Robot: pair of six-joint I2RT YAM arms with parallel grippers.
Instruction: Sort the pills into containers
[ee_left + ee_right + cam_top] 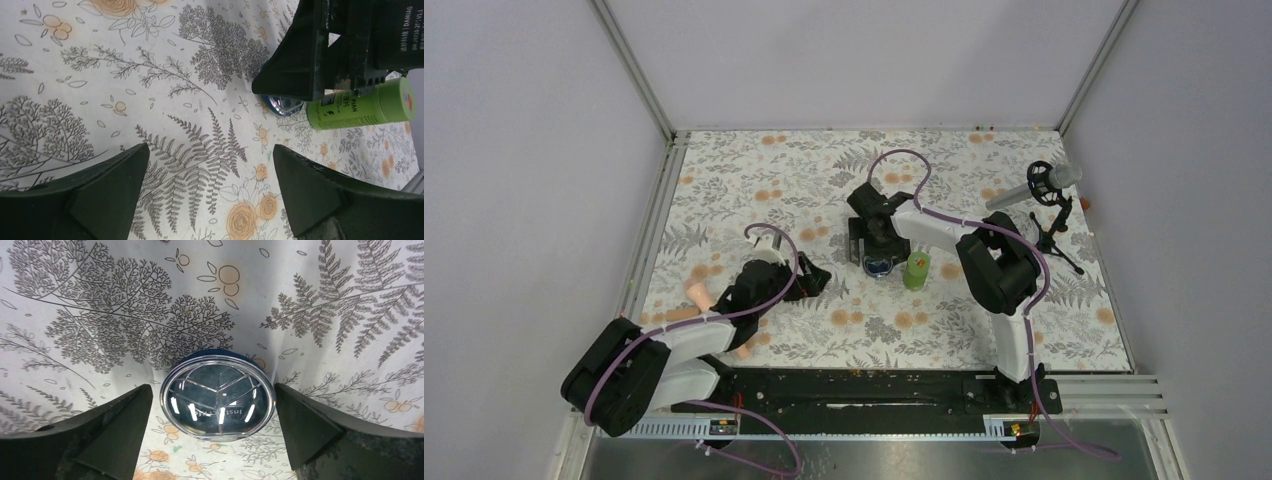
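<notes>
The dark-blue jar (pixel 217 395) stands on the flowered table with its shiny lid on. My right gripper (pixel 212 425) is low around it, open, one finger on each side with a narrow gap to the rim. In the top view the right gripper (pixel 876 252) hangs over the jar (pixel 880 267), and the green bottle (pixel 916 270) stands upright just right of it. My left gripper (pixel 210 185) is open over bare cloth with nothing between its fingers. It looks toward the jar (pixel 285 105) and the green bottle (pixel 360 107). From above, the left gripper (pixel 810 282) is left of the jar. No pills show.
Peach-pink rods (pixel 696 292) lie by the left arm near the table's left side. A microphone on a small tripod (pixel 1046 190) stands at the back right. Metal frame posts and white walls bound the table (pixel 724 170).
</notes>
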